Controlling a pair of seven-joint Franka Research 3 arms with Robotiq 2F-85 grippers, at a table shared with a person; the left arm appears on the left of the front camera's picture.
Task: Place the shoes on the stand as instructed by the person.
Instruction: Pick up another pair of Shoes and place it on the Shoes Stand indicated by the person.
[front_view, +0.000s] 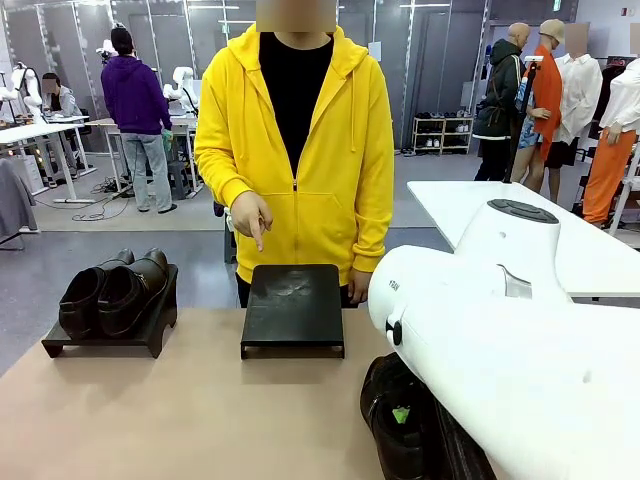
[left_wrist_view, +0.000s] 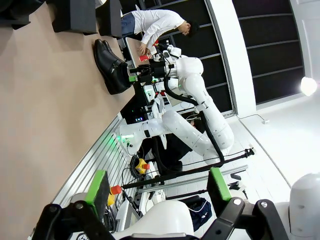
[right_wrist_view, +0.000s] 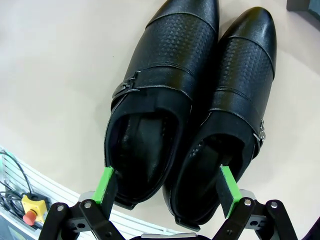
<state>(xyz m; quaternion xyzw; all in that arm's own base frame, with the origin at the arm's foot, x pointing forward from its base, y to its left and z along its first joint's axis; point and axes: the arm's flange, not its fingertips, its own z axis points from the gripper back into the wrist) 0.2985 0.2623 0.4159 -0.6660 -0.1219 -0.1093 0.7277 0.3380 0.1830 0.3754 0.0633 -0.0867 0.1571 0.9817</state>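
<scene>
1. Front view: the person (front_view: 296, 150) stands at the far side of the table (front_view: 150, 420). One hand (front_view: 252, 216) points a finger down at the empty stand (front_view: 292, 300) in the middle.
2. One pair of shoes (front_view: 110, 292) sits side by side on the left stand (front_view: 160, 322).
3. The second pair (front_view: 400, 445) lies on the table at the near right, partly under the right arm (front_view: 520, 340). A green pad shows at its heel end.
4. Left wrist view: the left gripper (left_wrist_view: 158, 186) hangs in the air off the table's edge, its jaws wide apart and holding nothing.
5. Farther off in this view, the right arm (left_wrist_view: 195, 90) reaches down to the second pair (left_wrist_view: 111, 65) on the table (left_wrist_view: 45, 110).
6. Right wrist view: the right gripper (right_wrist_view: 166, 184) is directly over the heel ends of the second pair (right_wrist_view: 170, 75). The two shoes lie touching, toes pointing away.
7. Its jaws are spread wide, with one green pad at the outer rim of each shoe. They straddle the pair without clamping it.
</scene>
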